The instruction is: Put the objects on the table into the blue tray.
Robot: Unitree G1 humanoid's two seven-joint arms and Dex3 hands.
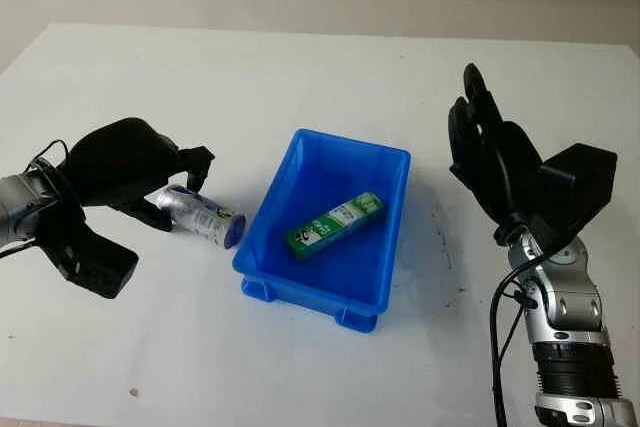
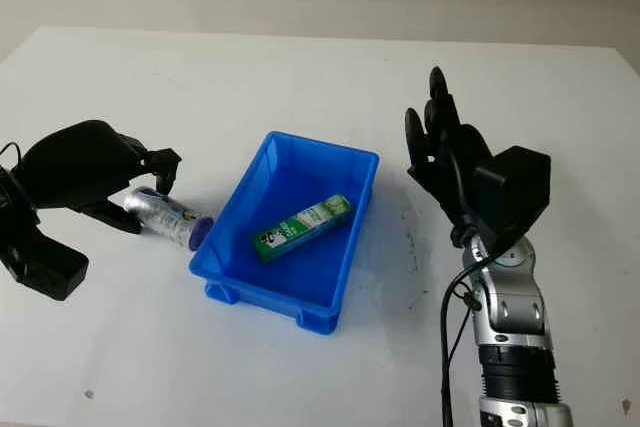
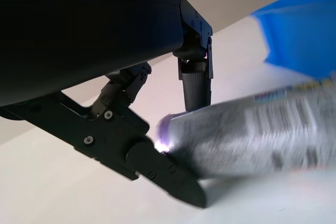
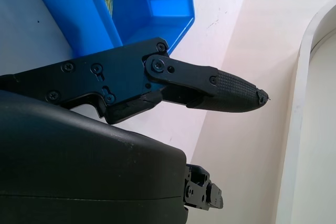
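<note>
A silver tube [image 1: 198, 213] with a blue cap lies on the white table just left of the blue tray [image 1: 345, 143], its cap pointing at the tray. My left hand [image 1: 185, 179] is curled over the tube's rear end. In the left wrist view, one finger [image 3: 195, 85] presses the tube [image 3: 262, 129] from above and the thumb sits under it. A green box [image 1: 334, 225] lies slantwise inside the tray. My right hand [image 1: 480, 137] is raised to the right of the tray, open and holding nothing. The tray's corner [image 4: 157, 3] appears beyond its finger [image 4: 231, 95].
The white table [image 1: 300, 67] stretches wide behind the tray, with bare surface in front of it as well. Faint dark marks [image 1: 440, 237] dot the tabletop between the tray and my right arm.
</note>
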